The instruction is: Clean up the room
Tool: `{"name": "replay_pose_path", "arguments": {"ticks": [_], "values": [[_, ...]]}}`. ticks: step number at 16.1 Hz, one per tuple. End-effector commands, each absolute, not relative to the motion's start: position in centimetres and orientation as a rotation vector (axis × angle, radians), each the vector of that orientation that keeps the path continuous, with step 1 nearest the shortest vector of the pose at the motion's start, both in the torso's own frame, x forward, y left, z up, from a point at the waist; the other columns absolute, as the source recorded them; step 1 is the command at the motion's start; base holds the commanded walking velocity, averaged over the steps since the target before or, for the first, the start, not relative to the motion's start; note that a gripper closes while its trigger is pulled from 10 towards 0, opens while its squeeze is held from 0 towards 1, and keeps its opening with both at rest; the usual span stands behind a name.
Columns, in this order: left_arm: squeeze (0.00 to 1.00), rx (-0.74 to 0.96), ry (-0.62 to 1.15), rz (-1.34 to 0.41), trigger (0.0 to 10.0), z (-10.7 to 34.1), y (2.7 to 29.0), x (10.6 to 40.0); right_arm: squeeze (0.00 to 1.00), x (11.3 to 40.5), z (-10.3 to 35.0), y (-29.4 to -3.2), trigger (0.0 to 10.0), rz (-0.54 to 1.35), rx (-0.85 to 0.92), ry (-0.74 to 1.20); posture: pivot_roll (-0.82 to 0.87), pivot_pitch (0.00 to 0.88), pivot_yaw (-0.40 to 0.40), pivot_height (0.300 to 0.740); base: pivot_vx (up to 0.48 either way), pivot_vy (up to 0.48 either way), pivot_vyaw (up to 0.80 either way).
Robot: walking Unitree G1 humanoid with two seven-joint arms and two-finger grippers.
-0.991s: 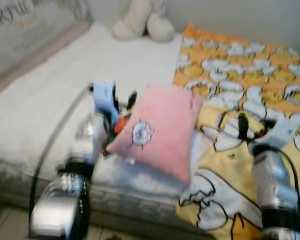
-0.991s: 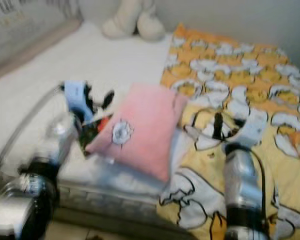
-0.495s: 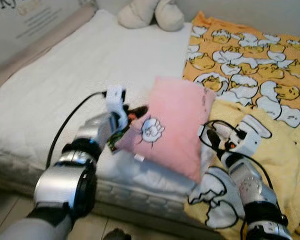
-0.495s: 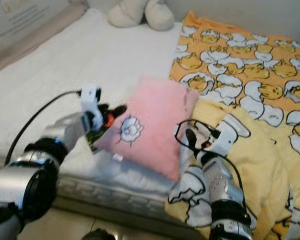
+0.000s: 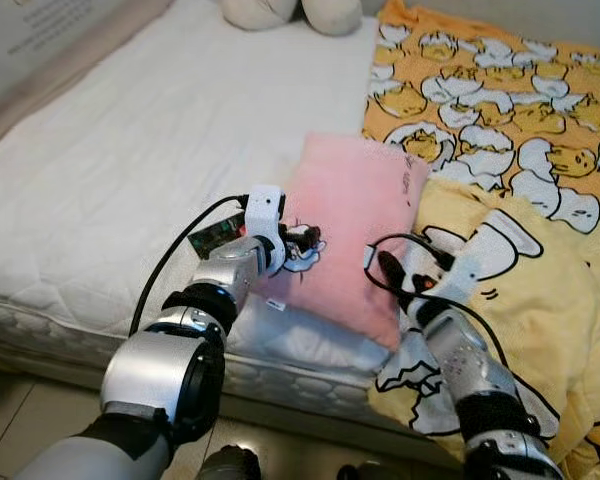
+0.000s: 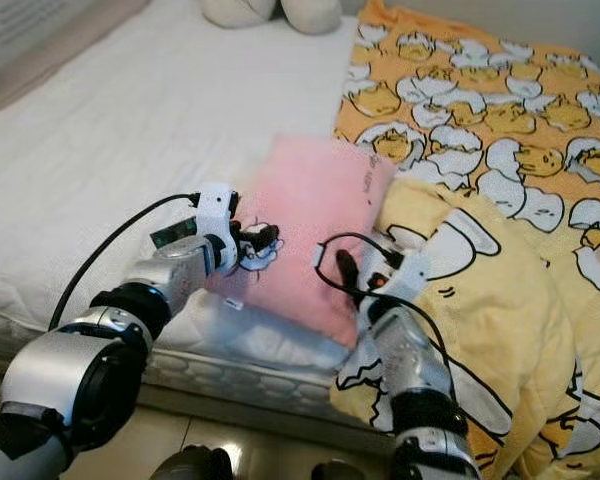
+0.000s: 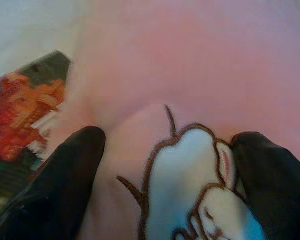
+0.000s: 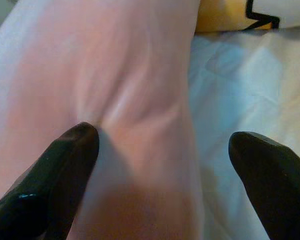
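Note:
A pink pillow (image 5: 355, 200) with a white embroidered patch lies on the bed, partly over the yellow duck-print blanket (image 5: 520, 150). My left gripper (image 5: 302, 240) rests on the pillow's left part, open, its fingers (image 7: 65, 175) straddling the patch with smooth fabric between them. A red and orange printed packet (image 7: 25, 115) lies beside the pillow's edge. At the pillow's lower right edge my right gripper (image 5: 388, 272) stands open, with one finger (image 8: 60, 170) on the pink fabric and the other over the white sheet.
The white mattress (image 5: 130, 150) stretches to the left and back. A cream plush toy (image 5: 280, 10) sits at the head of the bed. Along the left side runs a printed board (image 5: 40, 40). Tiled floor (image 5: 20, 420) lies below the bed's front edge.
The camera has tilted down and come closer. My left gripper has moved from the pillow's left edge onto its patch. My right gripper has come in to the pillow's right edge.

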State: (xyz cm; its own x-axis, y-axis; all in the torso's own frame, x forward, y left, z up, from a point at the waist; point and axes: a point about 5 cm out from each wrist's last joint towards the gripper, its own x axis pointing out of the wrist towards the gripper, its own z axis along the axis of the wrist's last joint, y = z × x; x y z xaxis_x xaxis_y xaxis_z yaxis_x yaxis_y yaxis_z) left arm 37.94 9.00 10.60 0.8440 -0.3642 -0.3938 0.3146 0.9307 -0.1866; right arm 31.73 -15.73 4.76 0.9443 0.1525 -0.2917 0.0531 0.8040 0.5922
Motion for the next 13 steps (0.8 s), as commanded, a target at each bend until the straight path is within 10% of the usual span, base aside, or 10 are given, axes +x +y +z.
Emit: {"name": "replay_pose_path", "arguments": {"ticks": [1, 8, 13], "values": [[0.00, -0.069, 0.429, -0.286, 10.0, 10.4, 9.7, 38.1, 0.00, 32.2, 4.8, -14.7, 10.0, 0.088, 0.621, 0.342, -0.05, 0.180, -0.028, 0.740, 0.000, 0.000, 0.00], [0.00, -0.038, 0.232, -0.232, 10.0, 15.7, 13.4, 40.3, 0.00, 32.9, 4.8, -13.0, 10.0, 0.146, 0.581, 0.339, -0.02, 0.181, -0.039, 0.740, 0.000, 0.000, 0.00], [0.00, -0.219, 0.436, -0.260, 10.0, 11.3, 13.5, 38.6, 0.00, 33.1, 4.8, -13.1, 10.0, 0.153, 0.578, 0.337, -0.03, 0.180, -0.052, 0.740, 0.000, 0.000, 0.00]]}}
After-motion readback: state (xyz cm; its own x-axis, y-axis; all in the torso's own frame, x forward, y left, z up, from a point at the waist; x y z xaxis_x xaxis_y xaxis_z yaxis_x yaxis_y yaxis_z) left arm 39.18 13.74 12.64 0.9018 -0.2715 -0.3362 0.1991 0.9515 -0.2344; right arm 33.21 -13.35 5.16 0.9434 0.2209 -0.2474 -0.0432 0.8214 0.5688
